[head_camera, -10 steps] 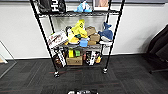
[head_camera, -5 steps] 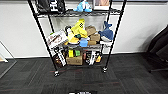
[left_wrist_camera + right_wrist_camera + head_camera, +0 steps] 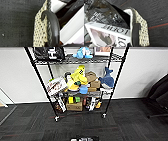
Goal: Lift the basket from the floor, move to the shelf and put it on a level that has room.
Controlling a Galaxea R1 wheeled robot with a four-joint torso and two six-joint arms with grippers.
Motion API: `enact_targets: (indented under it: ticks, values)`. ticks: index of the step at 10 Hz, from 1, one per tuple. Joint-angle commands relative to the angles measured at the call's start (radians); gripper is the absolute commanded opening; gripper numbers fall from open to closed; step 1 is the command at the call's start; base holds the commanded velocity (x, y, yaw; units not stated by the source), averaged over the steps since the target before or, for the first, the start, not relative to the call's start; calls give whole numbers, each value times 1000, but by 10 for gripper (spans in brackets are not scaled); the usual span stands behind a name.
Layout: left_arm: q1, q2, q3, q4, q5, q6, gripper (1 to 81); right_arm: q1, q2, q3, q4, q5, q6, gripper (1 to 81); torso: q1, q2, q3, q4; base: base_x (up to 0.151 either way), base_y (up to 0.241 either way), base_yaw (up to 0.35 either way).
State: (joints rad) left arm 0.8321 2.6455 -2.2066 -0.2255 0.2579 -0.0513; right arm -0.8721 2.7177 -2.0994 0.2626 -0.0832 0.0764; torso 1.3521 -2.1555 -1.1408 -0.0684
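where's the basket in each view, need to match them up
Head view: I cannot make out the basket; the shelf stands ahead on the floor.
Left wrist view: the basket runs down the middle, its cream woven wall and dark loop handle close to the camera.
Right wrist view: its woven wall is at centre-right, beside a white box printed LOEWE.
Shared landmark: the dark carpet floor, seen in all three.

Camera is closing in on the shelf (image 3: pixel 76 84): the rack is growing larger in the head view and its top is sliding up past the frame edge. Slightly more floor (image 3: pixel 130 122) is showing ahead of it.
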Motion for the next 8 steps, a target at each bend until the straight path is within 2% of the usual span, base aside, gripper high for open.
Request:
enact_targets:
  ticks: [1,3,4,8]
  values:
    - [-109,-47,48,-32,34,-7,10,95,-89,69,50,-18,10,10,-64,98,0,0,0,0,0]
    - [-109,-65,77,-63,32,-7,10,89,-100,73,52,-18,10,10,-105,163,0,0,0,0,0]
    - [-109,-87,117,-87,31,-7,10,84,-103,73,53,-20,8,10,-126,196,55,0,0,0,0]
    - [-106,-130,180,-90,29,-7,10,74,-109,95,52,-33,8,10,-211,329,103,0,0,0,0]
